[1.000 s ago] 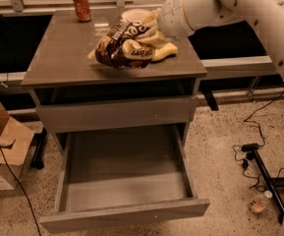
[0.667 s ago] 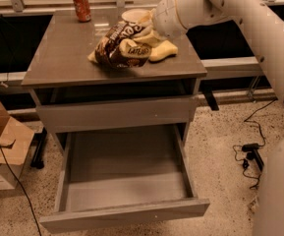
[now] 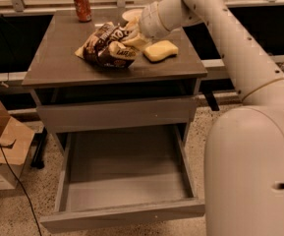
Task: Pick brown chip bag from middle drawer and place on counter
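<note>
1. The gripper [image 3: 133,32] is over the rear right part of the desk [image 3: 58,58], at the upper right end of the brown chip bag [image 3: 104,47]. Its tip blends into the bag's pale end, so it cannot be determined whether it is clamped on the bag or released.
2. The brown chip bag lies crumpled on the desk, left of centre, with its dark panel and white lettering facing up. The lettering is too creased to read.
3. A yellow sponge [image 3: 160,50] lies on the desk just right of the bag. It is near the gripper, and contact between them cannot be confirmed.
4. A red can [image 3: 82,6] stands upright at the rear left of the desk, well apart from the bag.
5. A pale rounded object [image 3: 130,14] behind the gripper is partly hidden and cannot be identified.
6. The middle drawer [image 3: 124,215] is pulled fully out below the closed grey drawer front [image 3: 117,113]. Its bare grey floor is visible.
7. The arm [image 3: 220,28] enters from the right. Its large pale lower section fills the bottom right corner and hides the floor there.
8. A cardboard box [image 3: 4,146] at the left is cut off by the picture edge.
</note>
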`<state>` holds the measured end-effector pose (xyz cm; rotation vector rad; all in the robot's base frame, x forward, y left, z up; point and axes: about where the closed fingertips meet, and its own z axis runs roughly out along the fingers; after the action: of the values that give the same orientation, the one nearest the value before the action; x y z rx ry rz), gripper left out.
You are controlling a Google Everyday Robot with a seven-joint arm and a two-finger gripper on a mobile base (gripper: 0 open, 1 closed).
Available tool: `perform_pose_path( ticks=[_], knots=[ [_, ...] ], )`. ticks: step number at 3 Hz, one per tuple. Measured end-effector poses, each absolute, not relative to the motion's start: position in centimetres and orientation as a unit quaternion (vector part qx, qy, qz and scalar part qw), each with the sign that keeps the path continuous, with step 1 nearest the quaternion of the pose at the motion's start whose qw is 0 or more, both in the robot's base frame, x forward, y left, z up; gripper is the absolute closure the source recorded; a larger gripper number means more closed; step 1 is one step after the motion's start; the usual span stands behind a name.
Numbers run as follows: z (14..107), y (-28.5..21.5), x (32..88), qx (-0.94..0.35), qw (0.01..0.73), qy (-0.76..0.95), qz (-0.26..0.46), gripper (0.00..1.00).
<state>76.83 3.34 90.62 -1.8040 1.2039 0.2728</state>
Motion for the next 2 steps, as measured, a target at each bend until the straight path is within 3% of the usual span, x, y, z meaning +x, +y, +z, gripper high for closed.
perform_pose_path(
  ticks=[2],
  knots=[
    [90.79, 3.47, 77.28, -0.731, 0.464, 0.488, 0.110, 0.14]
  ],
)
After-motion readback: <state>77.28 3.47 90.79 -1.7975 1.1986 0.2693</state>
